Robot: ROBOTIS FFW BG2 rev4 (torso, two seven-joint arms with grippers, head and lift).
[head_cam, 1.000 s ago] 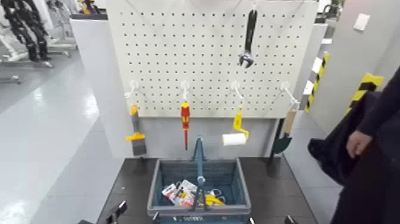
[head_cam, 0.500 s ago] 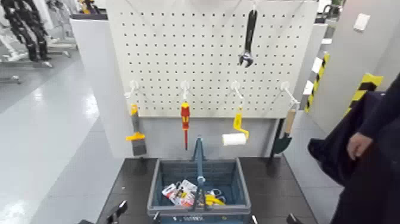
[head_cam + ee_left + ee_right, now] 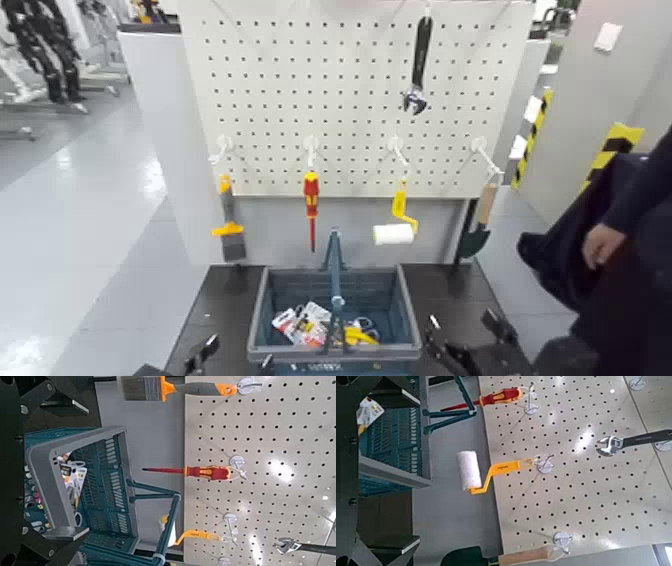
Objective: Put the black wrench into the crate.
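A large white perforated pegboard (image 3: 300,100) stands upright beyond the far edge of the dark table (image 3: 208,310). At the right, a person in dark clothing shows one hand (image 3: 602,243). The blue-grey rectangular plastic crate (image 3: 262,315), with slotted sides and a tall upright handle, sits mid-table, small packaged items (image 3: 305,322) inside.

The right end effector (image 3: 462,322) is over the table, just beside the crate's right side, released and holding nothing. The left end effector (image 3: 237,354) is at the near left part of the table, likewise spread and empty.

The long black-handled wrench (image 3: 421,62) with a silvery metal head hangs head down from the pegboard's upper edge, right of its middle. Along the pegboard's lower edge, from left corner to right corner, hang an orange-and-grey flat paintbrush (image 3: 229,218), a red-and-yellow screwdriver (image 3: 312,198), a yellow-handled white roller (image 3: 394,234) and a wooden-handled green trowel (image 3: 476,240).
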